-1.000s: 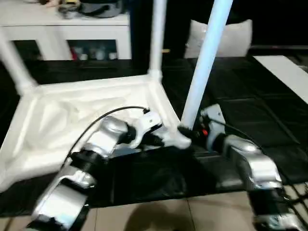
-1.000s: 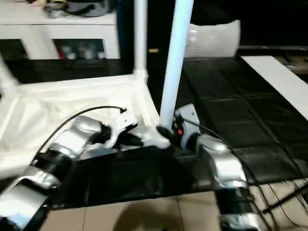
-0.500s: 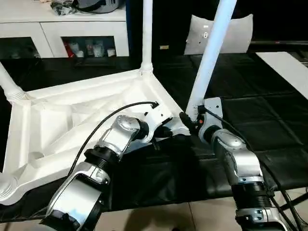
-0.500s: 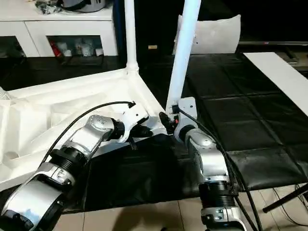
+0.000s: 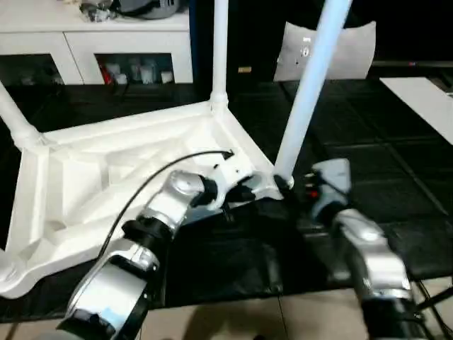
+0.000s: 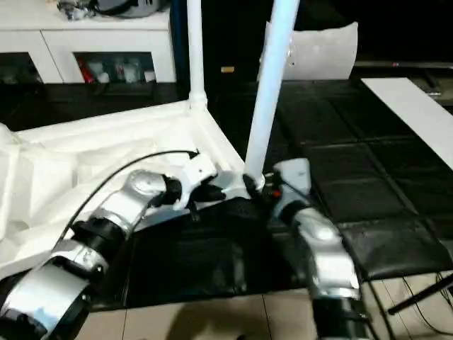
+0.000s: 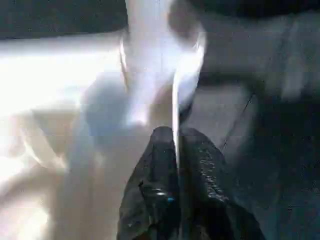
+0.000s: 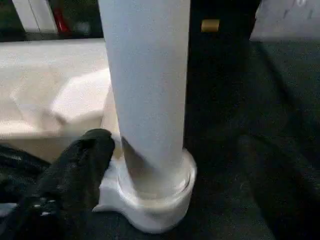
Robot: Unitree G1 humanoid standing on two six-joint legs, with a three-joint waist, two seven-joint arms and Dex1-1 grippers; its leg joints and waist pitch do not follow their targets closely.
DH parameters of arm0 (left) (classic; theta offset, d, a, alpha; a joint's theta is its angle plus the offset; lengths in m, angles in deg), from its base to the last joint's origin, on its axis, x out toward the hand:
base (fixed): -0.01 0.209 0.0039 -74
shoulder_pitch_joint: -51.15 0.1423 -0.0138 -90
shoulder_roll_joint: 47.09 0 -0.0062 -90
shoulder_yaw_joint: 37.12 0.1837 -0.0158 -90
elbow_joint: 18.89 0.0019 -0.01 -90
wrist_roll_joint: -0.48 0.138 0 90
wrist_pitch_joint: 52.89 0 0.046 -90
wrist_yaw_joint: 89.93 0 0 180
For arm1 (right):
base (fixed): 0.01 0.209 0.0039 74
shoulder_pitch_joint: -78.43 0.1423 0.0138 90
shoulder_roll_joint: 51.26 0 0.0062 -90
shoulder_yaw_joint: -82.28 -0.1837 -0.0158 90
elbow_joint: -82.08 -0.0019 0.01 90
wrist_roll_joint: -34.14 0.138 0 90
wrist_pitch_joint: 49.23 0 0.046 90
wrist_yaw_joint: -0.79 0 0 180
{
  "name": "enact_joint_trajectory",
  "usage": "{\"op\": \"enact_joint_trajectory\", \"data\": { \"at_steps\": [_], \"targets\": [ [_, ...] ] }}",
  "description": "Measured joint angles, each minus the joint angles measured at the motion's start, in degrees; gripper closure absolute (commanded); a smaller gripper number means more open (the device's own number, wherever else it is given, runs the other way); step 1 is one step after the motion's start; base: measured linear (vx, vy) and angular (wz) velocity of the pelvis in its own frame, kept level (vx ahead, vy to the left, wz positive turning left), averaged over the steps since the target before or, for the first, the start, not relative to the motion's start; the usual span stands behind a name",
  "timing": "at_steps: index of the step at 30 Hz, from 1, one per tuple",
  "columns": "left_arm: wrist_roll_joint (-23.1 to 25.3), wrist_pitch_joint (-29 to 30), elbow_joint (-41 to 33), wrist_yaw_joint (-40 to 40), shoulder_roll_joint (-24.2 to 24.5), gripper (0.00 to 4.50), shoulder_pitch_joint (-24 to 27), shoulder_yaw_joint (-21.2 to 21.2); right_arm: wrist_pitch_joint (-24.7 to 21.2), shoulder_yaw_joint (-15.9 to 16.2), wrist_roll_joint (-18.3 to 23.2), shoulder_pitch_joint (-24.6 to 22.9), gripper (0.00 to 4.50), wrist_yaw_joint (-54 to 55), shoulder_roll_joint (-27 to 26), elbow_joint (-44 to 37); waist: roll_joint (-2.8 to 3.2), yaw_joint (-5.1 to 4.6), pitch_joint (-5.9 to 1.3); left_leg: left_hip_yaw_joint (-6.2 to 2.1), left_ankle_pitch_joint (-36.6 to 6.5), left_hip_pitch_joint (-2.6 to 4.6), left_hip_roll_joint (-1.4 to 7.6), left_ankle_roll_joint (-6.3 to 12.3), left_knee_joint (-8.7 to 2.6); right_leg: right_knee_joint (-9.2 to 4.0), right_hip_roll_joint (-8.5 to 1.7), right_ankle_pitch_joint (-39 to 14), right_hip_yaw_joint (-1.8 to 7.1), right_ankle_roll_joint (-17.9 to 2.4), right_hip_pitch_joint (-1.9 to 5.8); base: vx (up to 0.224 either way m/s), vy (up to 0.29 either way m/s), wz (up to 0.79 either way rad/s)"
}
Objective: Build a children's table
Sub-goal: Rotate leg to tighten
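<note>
Looking at the white table top (image 5: 106, 163) lying upside down on a black mat (image 5: 396, 163), ribbed underside facing up. Seeing three legs standing up out of the corner sockets: one at the near right corner (image 5: 304, 106), one at the far corner (image 5: 219, 49), and one off at the left edge (image 5: 15, 117). Also spotting a white cabinet (image 5: 92, 42) sitting behind it all.

Watching the left gripper (image 7: 176, 145) reaching in at the near right corner and pinching down on a thin white edge of the table top, right beside the socket (image 8: 150, 200) holding the near leg. Black fingers (image 7: 160, 165) squeezing nearly together, with just that sliver of plastic between them.

Finding the right gripper (image 5: 296, 190) hovering low over the mat just beside the base of that same near leg, on the opposite side from the left one. Seeing it partway open, fingers still spreading.
</note>
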Motion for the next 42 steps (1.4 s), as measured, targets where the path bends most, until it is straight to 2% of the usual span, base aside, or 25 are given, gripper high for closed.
{"op": "enact_joint_trajectory", "data": {
  "at_steps": [2, 5, 9, 12, 15, 16, 19, 21, 24, 30, 33, 38, 42],
  "targets": [
    [-1.74, 0.75, -7.15, 1.53, 1.4, 3.68, 1.93, -0.85, 0.17, 1.92, 0.93, -3.34, 0.0, -2.07, -0.23, -5.74, 0.02, 0.13, -0.02, 0.02, 0.0, 0.06, 0.03, 0.0, -0.11, 0.0, 0.04, -0.03, 0.01, -0.01, 0.11, 0.0, 0.0, 0.0],
    [-2.56, 4.58, -13.81, 1.71, 4.22, 3.68, 5.56, -1.06, 0.14, 5.8, 1.6, -5.12, 0.0, -3.67, -0.98, -9.29, 0.02, -0.18, -0.02, 0.04, -0.01, 0.09, 0.05, -0.01, -0.12, 0.02, 0.06, -0.07, 0.02, 0.06, 0.13, 0.0, 0.0, 0.0],
    [-2.6, 12.11, -20.19, 1.82, 9.36, 3.68, 10.84, -2.63, 0.08, 7.42, 1.97, -5.05, 0.0, -3.84, -1.53, -11.44, -0.05, -0.52, 0.02, 0.0, 0.03, 0.17, 0.03, -0.08, -0.07, -0.01, 0.05, -0.07, 0.03, 0.07, 0.11, 0.0, 0.0, 0.0],
    [-2.45, 15.65, -25.49, 3.07, 13.54, 3.68, 13.47, -4.01, -0.07, 8.46, 1.94, -4.98, 0.0, -4.04, -1.62, -11.72, -0.19, -0.47, 0.06, -0.02, 0.04, 0.13, 0.02, -0.08, 0.06, -0.01, 0.05, -0.07, 0.06, 0.08, 0.14, 0.0, 0.0, 0.0],
    [-2.35, 19.56, -36.1, 6.99, 21.3, 3.68, 19.63, -5.16, -0.18, 11.33, 1.4, -3.34, 0.0, -5.25, -1.82, -11.37, -0.49, -1.16, 0.1, 0.0, 0.02, 0.11, 0.0, -0.12, 0.01, 0.03, 0.08, -0.08, 0.22, 0.09, 0.14, 0.0, 0.0, 0.0],
    [-2.16, 20.71, -37.79, 7.67, 22.48, 3.68, 20.66, -5.91, -0.11, 11.6, 0.96, -2.84, 0.0, -5.25, -1.88, -10.85, -0.6, -1.18, 0.07, -0.01, 0.02, 0.23, -0.01, -0.13, 0.02, 0.03, 0.1, -0.09, 0.23, 0.1, 0.13, 0.0, 0.0, 0.0],
    [-2.58, 25.93, -47.08, 10.42, 28.25, 3.68, 26.29, -7.22, 0.04, 12.49, -1.7, 2.09, 0.0, -4.19, -2.49, -5.24, -0.82, -1.6, 0.08, 0.02, 0.04, 0.19, -0.03, -0.16, -0.01, 0.09, 0.15, -0.08, 0.4, 0.09, 0.02, 0.0, 0.0, 0.0],
    [-4.86, 31.02, -53.65, 11.07, 31.11, 3.68, 29.61, -7.85, -0.38, 12.73, -2.71, 6.07, 0.0, -2.74, -3.0, 0.16, -0.88, -1.37, 0.06, 0.05, 0.04, 0.24, -0.06, -0.17, 0.0, 0.16, 0.18, -0.08, 0.56, 0.09, 0.03, 0.0, 0.0, 0.0],
    [-9.27, 37.8, -61.24, 11.82, 31.84, 3.68, 32.62, -7.39, -1.42, 12.26, -2.76, 10.78, 0.0, -1.09, -3.37, 6.44, -0.9, -0.64, 0.05, 0.06, 0.04, 0.23, -0.17, -0.17, -0.01, 0.2, 0.28, -0.08, 0.92, 0.08, 0.04, 0.0, 0.0, 0.0],
    [-9.96, 44.54, -64.12, 12.0, 31.58, 3.68, 36.57, -4.12, -1.22, 11.61, -2.85, 15.76, 0.0, 1.56, -3.66, 14.42, -0.95, -0.75, 0.05, 0.05, 0.05, 0.25, -0.13, -0.18, 0.02, 0.24, 0.47, -0.08, 1.13, 0.09, 0.04, 0.0, 0.0, 0.0],
    [-8.12, 46.35, -63.15, 8.44, 30.66, 3.68, 36.67, -3.27, -0.76, 9.34, -2.76, 18.11, 0.0, 5.04, -4.33, 17.96, -0.99, -0.62, 0.05, 0.03, 0.06, 0.26, -0.15, -0.19, 0.04, 0.26, 0.48, -0.08, 1.18, 0.1, 0.08, 0.0, 0.0, 0.0],
    [-5.3, 44.23, -58.95, 0.94, 29.88, 3.68, 35.14, -2.22, 1.85, 5.23, -2.5, 19.38, 0.0, 9.91, -2.93, 21.52, -0.99, -0.23, 0.03, 0.03, 0.05, 0.33, -0.22, -0.18, 0.1, 0.18, 0.48, -0.1, 1.3, 0.12, 0.33, 0.0, 0.0, 0.0],
    [-4.73, 42.66, -56.94, -1.08, 28.23, 3.68, 34.44, -2.61, 3.97, 3.08, -2.43, 19.46, 0.0, 11.63, -0.65, 23.79, -1.0, -0.18, 0.03, 0.02, 0.06, 0.35, -0.25, -0.18, 0.14, 0.14, 0.46, -0.11, 1.32, 0.13, 0.41, 0.0, 0.0, 0.0]
  ]
}}
